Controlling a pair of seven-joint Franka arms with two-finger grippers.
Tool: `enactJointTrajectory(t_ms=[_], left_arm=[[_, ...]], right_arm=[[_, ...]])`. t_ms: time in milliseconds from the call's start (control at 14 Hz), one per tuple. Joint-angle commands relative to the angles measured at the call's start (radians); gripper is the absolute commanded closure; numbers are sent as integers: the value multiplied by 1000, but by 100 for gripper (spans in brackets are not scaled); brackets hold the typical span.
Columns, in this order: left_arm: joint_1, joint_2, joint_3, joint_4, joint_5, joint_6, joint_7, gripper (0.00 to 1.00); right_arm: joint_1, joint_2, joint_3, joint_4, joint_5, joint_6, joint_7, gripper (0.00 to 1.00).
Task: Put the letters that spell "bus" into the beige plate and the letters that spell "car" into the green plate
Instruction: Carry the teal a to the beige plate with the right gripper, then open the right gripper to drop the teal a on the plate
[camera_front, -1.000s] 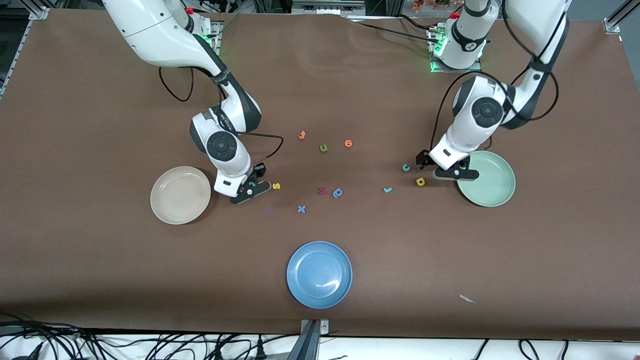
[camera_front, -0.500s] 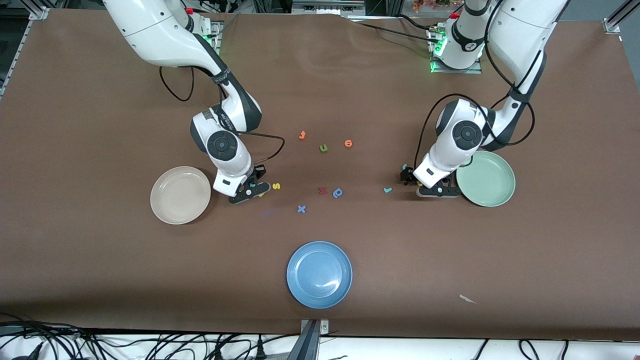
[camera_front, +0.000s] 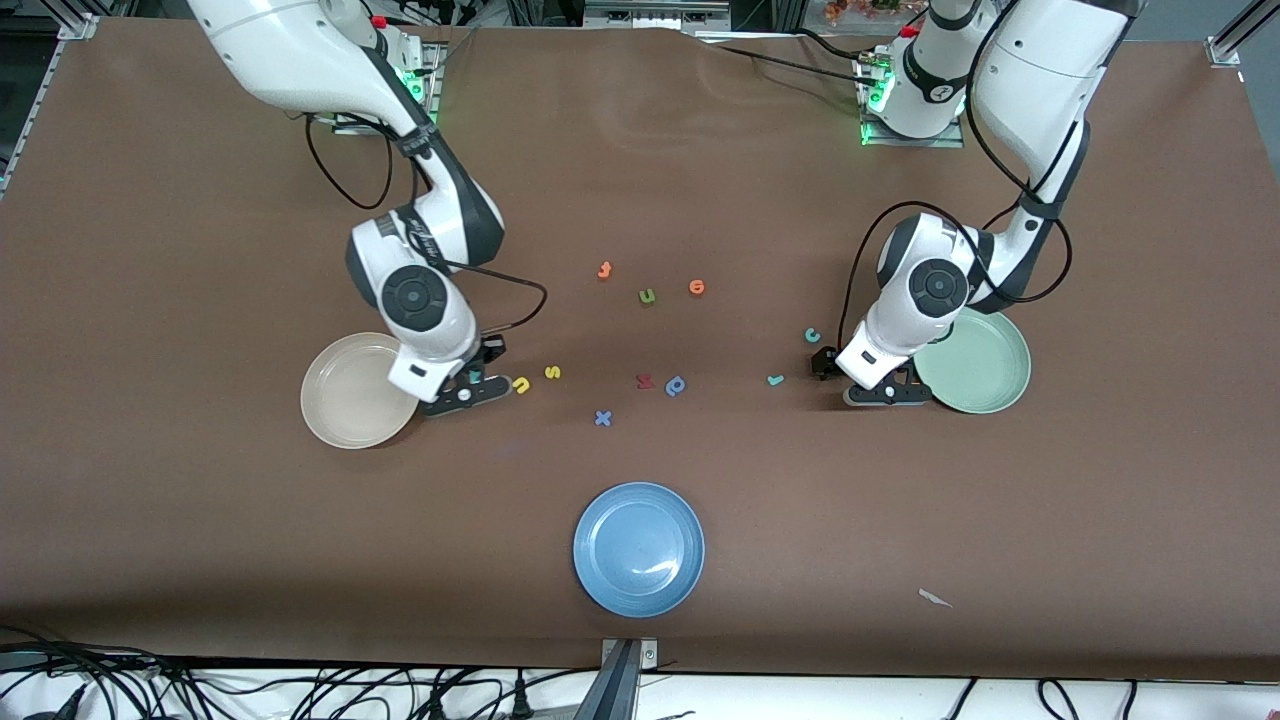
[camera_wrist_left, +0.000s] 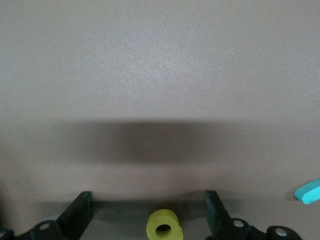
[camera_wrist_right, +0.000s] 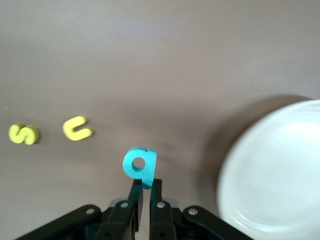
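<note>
Beige plate (camera_front: 345, 400) bare; green plate (camera_front: 985, 362) bare.

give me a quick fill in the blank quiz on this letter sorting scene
1. The right end effector is shut on the teal ___.
2. The yellow "a" lies between the open left end effector's ___.
3. The beige plate holds ___ letters.
4. The yellow "u" lies beside the yellow ___.

Missing: "b"; fingers; no; "s"

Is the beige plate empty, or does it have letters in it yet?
Empty. The beige plate shows only its bare inside; the right gripper, beside it, is shut on the teal b.
</note>
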Motion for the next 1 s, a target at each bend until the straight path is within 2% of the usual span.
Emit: enactJointTrajectory(t_ms=[0,143,357,571,786,929], left_arm=[[-21,-8,16,8,14,-18,-17,0],[-21,-23,16,-15,14,-34,-17,0],[-18,-52,16,-45,16,-53,-9,0],[-18,-97,13,-81,16,-111,-15,0],[-15,-117,10,-84,18,-151,-6,0],[-15,-117,7,-78,18,-156,-8,0]], right_arm=[[-2,-39,-61,20,-2,-69,5,90],[-2,-50,-144,18,-4,-115,-20,90],[-11,-33,-242,-6,-2,-114,-85,90],[-98,7,-243,-12,15,-104,-158,90],[-147,50,-241,-12,129,-100,-243,90],[-146,56,-241,-12,144,-95,-251,90]])
